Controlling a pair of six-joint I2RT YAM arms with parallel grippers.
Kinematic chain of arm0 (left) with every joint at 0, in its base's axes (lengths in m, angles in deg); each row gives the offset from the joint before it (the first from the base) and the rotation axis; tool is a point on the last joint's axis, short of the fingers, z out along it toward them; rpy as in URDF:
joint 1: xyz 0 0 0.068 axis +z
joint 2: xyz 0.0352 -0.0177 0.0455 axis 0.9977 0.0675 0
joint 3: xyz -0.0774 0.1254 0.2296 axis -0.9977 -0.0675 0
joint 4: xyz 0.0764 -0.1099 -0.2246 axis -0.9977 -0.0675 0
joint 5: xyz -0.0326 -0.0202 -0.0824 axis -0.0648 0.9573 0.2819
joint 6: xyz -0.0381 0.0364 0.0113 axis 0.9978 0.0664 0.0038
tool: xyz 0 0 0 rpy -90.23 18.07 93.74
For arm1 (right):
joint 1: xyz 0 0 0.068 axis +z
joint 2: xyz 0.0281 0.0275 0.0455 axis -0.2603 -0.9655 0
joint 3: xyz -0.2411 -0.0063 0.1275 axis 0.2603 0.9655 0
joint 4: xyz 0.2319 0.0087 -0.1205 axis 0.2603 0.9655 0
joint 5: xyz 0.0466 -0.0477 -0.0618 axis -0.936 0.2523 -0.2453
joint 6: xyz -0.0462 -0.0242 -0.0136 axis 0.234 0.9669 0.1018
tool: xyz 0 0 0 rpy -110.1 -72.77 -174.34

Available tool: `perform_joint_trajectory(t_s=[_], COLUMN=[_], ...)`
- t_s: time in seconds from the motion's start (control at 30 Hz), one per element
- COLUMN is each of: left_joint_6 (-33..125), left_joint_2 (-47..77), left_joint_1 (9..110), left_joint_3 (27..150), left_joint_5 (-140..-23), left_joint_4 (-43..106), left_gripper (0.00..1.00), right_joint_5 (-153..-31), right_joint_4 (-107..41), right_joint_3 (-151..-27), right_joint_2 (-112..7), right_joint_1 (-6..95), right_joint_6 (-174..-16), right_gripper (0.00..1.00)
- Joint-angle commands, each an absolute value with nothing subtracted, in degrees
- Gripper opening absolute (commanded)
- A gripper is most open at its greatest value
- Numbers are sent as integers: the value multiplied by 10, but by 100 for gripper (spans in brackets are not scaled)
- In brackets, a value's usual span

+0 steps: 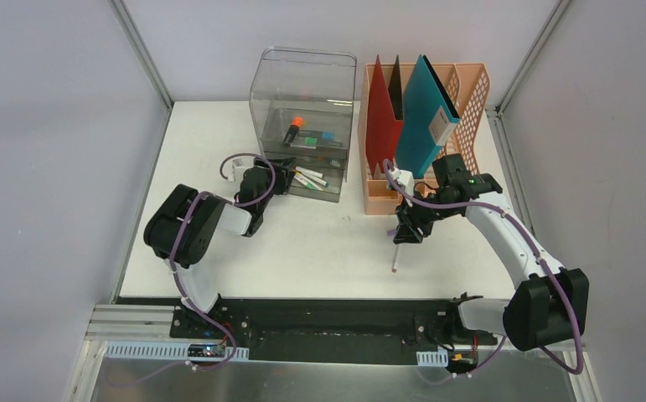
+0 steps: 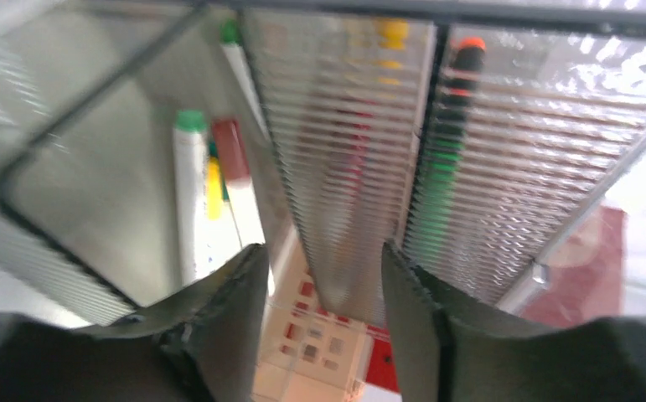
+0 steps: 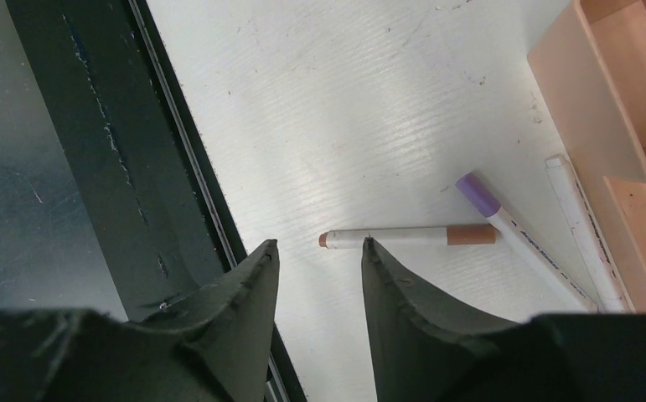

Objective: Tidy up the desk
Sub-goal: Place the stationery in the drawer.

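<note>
White desk [image 1: 302, 243] w/ clear drawer box [image 1: 279, 92], peach file rack [image 1: 474, 100] & loose markers [image 3: 407, 237].

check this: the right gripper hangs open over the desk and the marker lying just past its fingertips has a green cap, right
One slip: the cap is brown, not green, as the right wrist view shows. The right gripper does hang open over the desk, with the brown-capped marker lying just past its fingertips.

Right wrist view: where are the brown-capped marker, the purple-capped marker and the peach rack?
brown-capped marker [image 3: 407, 237], right wrist view, white barrel
purple-capped marker [image 3: 524, 241], right wrist view, white barrel
peach rack [image 3: 583, 92], right wrist view, outer wall
</note>
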State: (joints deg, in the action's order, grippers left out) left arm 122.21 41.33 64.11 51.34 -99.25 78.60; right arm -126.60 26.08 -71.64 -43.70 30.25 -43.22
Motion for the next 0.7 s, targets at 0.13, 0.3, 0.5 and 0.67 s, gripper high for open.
perform_joint_trajectory(t_s=[0.13, 0.3, 0.5, 0.67], left_joint_6=[1222, 1189, 1129, 1073], left_joint_2=[425, 388, 324, 263], left_joint_1=[646, 647, 647, 647], left_joint_3=[510, 491, 464, 439], left_joint_5=[-915, -913, -899, -873], left_joint_4=[915, 919, 905, 896], left_gripper=[59, 60, 62, 63], right_joint_5=[-1266, -1264, -1264, -1265], right_joint_4=[245, 245, 245, 244], right_joint_3=[-714, -714, -714, -714], right_joint_2=[-420, -422, -425, -429], right_joint_1=[305, 305, 305, 305], right_joint_6=[-437, -437, -436, -435], right_gripper=[43, 43, 42, 41])
